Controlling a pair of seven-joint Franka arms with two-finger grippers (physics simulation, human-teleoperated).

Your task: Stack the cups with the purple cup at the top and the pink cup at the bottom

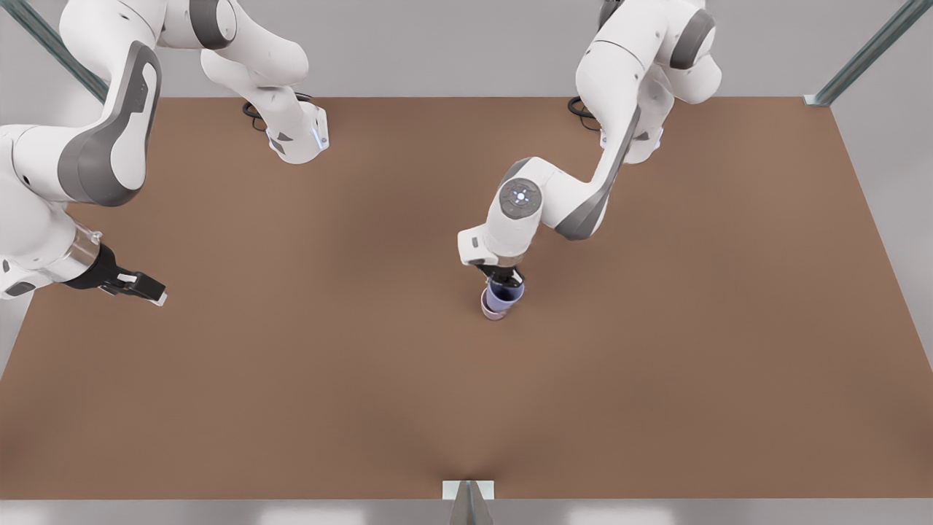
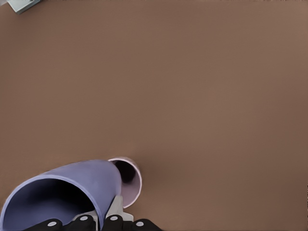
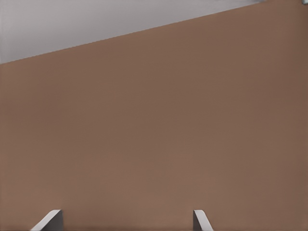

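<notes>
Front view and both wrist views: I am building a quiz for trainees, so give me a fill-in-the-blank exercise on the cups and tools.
The left tool grips the matte periwinkle-purple tapered cup by its ____.
Directly below it stands the pale ____ matte tapered cup.
The right tool waits with fingers ____ over the brown table.
Missing: rim; pink; open
</notes>
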